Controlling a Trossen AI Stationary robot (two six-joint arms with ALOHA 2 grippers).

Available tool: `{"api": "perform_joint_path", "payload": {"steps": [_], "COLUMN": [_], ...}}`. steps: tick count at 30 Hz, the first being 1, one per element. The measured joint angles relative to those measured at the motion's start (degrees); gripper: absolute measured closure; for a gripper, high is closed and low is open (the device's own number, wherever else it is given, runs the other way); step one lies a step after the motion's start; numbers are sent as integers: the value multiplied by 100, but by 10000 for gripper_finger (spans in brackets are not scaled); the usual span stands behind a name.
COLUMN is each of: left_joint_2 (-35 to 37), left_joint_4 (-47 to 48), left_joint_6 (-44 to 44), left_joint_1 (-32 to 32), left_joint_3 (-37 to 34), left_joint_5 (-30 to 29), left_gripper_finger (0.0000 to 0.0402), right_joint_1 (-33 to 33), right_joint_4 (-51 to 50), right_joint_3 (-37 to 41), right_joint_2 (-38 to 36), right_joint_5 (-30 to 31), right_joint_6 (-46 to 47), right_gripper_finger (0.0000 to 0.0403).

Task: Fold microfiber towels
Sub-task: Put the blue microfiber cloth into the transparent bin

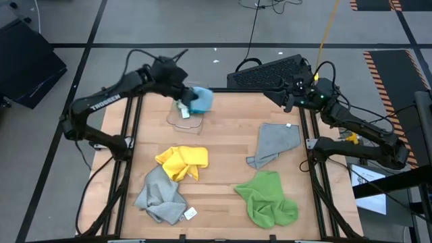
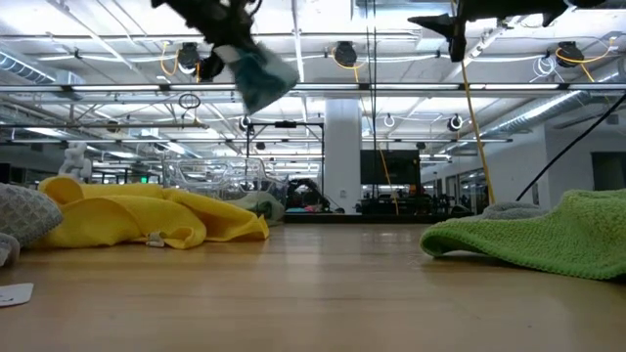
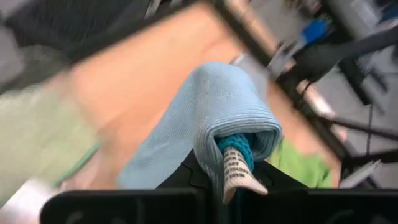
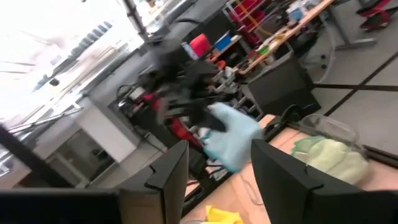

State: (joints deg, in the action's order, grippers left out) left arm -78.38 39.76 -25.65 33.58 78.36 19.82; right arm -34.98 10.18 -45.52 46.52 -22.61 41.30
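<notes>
Above the table's far edge, left end effector [image 1: 183, 101] clamps blue towel [image 1: 200, 99], fingers hidden.

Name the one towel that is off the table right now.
The light blue towel, pinched in the left gripper above the table's far side; the yellow, green and both grey towels lie flat on the wood.

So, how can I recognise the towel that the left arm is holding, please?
Look at the wooden table, at its far edge on the left side. There the left pincer is shut on a light blue towel, lifted above a clear plastic bin. It is the only blue cloth, and the only one off the table.
</notes>
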Motion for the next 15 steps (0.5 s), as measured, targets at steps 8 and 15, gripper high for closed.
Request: {"api": "perform_joint_path", "payload": {"steps": [8, 15], "left_joint_2": [-407, -811], "left_joint_4": [331, 310], "left_joint_6": [450, 427], "left_joint_1": [1222, 1432], "left_joint_3": [-157, -1128], "left_joint_5": [1569, 2200], "left_gripper_finger": [371, 371], "right_joint_1": [35, 53], "right_joint_4": [-55, -217], "right_joint_3": [0, 0], "right_joint_2": [7, 9], "right_joint_5": [-196, -475], "right_joint_6": [13, 20], "right_gripper_finger": [238, 238]}}
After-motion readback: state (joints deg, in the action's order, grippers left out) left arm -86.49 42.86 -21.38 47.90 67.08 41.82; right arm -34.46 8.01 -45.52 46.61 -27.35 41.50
